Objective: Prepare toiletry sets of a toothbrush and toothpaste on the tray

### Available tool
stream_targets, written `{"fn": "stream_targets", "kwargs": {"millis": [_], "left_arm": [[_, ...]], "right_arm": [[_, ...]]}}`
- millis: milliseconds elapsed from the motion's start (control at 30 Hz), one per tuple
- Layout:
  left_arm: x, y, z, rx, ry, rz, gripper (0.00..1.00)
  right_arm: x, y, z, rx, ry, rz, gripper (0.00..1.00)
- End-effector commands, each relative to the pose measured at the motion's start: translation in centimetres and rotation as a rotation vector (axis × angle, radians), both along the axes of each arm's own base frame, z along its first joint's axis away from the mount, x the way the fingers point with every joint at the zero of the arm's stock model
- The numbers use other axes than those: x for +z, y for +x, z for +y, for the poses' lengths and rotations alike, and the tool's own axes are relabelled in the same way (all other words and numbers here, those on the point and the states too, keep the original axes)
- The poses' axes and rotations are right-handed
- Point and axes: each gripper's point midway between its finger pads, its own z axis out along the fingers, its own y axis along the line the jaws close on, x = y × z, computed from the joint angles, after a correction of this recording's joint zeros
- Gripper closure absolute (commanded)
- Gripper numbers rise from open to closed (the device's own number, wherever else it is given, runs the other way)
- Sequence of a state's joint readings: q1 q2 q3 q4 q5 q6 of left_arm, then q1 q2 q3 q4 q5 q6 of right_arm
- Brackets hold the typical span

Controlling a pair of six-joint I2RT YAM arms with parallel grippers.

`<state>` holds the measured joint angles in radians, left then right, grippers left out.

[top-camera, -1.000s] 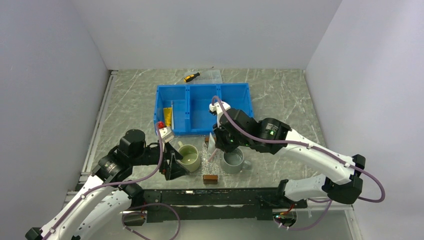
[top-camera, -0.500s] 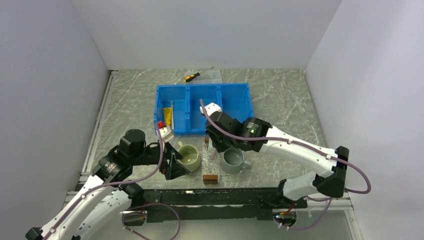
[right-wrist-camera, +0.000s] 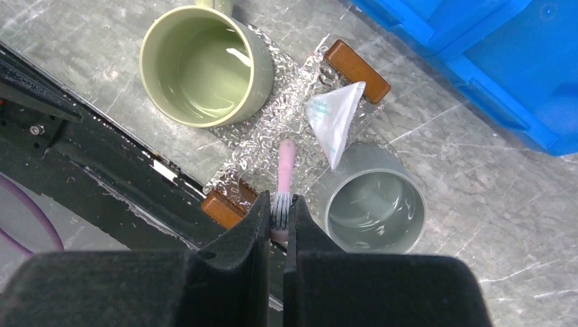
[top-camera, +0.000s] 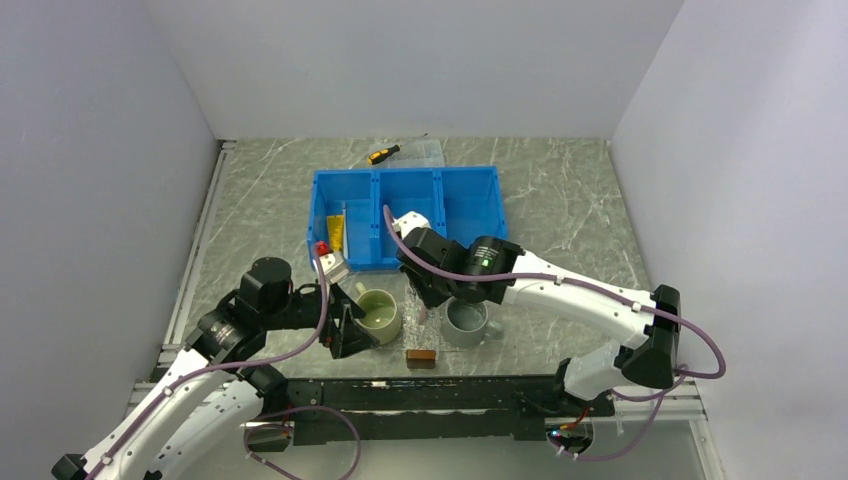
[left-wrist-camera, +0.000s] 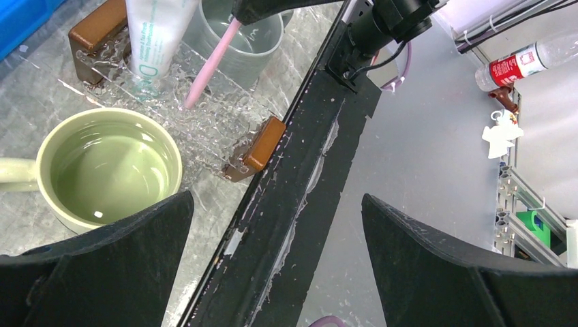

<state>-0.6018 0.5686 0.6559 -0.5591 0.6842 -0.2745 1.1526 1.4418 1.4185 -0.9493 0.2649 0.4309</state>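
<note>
Both jaws of the left gripper stood spread beside the green mug; the clear tray held the toothpaste; the right gripper pinched the pink toothbrush, handle end down in the tray, beside the grey mug.

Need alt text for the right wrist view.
The right jaws are shut on the bristle end of the pink toothbrush, its handle pointing at the clear tray where the toothpaste lies. A green mug and a grey mug flank the tray.
</note>
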Motion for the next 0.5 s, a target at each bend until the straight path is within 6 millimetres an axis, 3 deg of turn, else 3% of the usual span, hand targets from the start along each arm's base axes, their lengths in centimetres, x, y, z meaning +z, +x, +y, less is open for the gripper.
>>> {"fn": "stream_targets", "kwargs": {"millis": [0,467], "left_arm": [[1.4,0.1,-0.2,-0.012,-0.028,-0.036,0.01],[1.3,0.1,-0.2,-0.013,-0.027,-0.033,0.01]], "right_arm": [[0.6,0.5,1.0,-0.012,0.037,-0.027,1.00],[-1.1,0.6,0.6,-0.028,-0.002,-0.020,1.00]]}}
